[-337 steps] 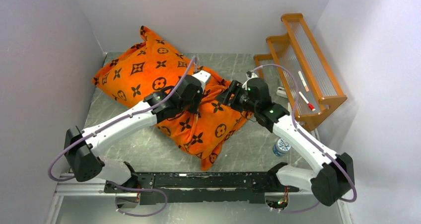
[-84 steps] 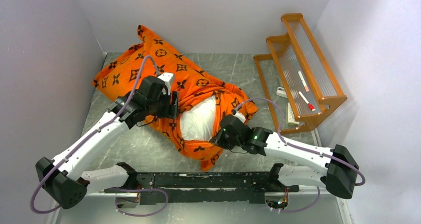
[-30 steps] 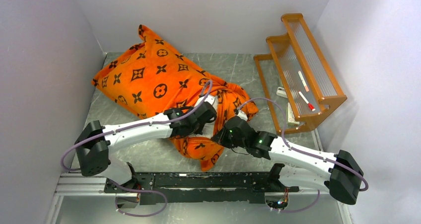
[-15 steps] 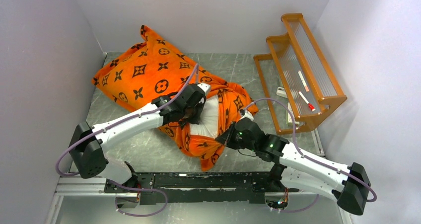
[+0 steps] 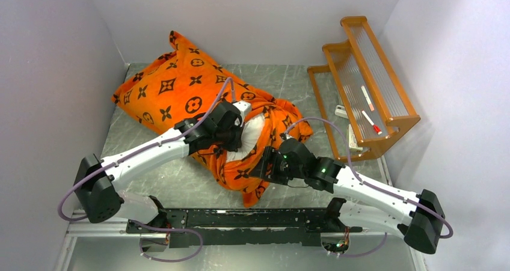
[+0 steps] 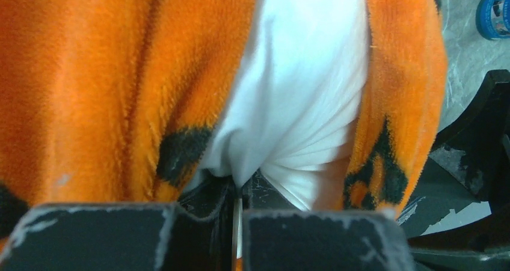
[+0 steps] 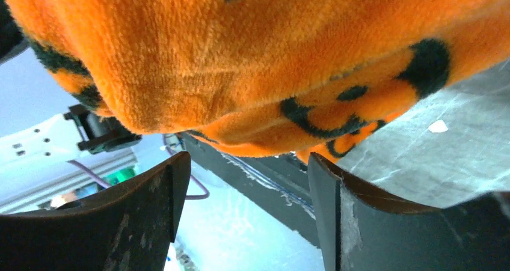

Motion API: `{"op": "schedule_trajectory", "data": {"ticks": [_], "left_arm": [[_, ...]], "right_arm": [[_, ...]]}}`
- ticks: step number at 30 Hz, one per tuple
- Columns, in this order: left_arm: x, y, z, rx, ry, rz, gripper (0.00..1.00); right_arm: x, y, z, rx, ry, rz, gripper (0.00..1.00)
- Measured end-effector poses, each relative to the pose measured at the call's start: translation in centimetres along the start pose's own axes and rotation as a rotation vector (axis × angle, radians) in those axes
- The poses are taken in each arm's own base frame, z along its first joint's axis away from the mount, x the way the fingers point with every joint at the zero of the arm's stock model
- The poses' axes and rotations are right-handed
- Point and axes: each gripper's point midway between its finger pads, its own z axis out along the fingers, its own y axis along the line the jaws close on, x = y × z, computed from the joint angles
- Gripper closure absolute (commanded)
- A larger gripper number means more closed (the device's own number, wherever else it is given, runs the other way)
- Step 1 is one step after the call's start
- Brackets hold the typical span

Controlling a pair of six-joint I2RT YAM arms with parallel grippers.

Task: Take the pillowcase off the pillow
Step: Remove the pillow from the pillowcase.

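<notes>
Clearly the left gripper point(image 6: 236, 223) is clamped on the pillow point(image 6: 301, 91). The right gripper point(image 7: 246, 211) hangs with fingers apart, just beside the pillowcase point(image 7: 240, 60).

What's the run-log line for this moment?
left gripper: shut on pillow | right gripper: open, at pillowcase edge | pillow: partly exposed

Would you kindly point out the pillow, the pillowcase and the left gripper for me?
pillow point(image 6: 301, 73): left wrist view, bare white fabric in the opening.
pillowcase point(image 5: 174, 94): top view, broad orange panel, far left.
left gripper point(image 6: 236, 214): left wrist view, between its shut fingertips.
</notes>
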Motion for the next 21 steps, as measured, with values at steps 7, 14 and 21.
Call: {"op": "schedule_trajectory", "data": {"ticks": [7,14,21], "left_arm": [[-0.2,-0.3,-0.4,0.028,-0.030,-0.006,0.95],[0.2,-0.3,-0.1,0.049,-0.041,-0.023,0.95],[0.3,-0.3,-0.8,0.068,-0.081,-0.058,0.95]], "right_arm": [[-0.2,1.7,0.2,-0.074,-0.015,0.204,0.23],[-1.1,4.6,0.2,-0.136,-0.020,0.277,0.23],[-3.1,6.6,0.8,-0.122,-0.112,0.458,0.40]]}}
